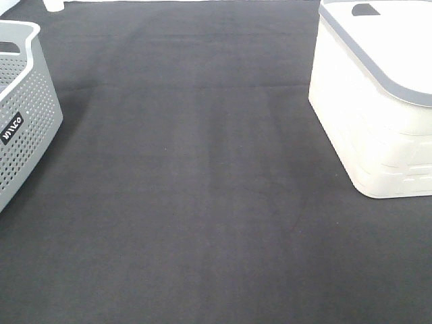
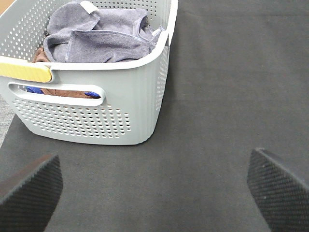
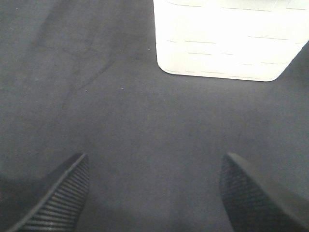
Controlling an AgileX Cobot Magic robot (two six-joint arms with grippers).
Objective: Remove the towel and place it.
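Since the towel [image 2: 96, 36] lies bunched, with no clear long axis, atop other cloths in the grey basket [image 2: 96, 121] at the left edge of the desk [image 1: 202, 202], ahead of the left jaws, that arm is nearer. Left jaws and right jaws both gape wide, empty. It looks greyish-lavender, soft, with its white tag uppermost.
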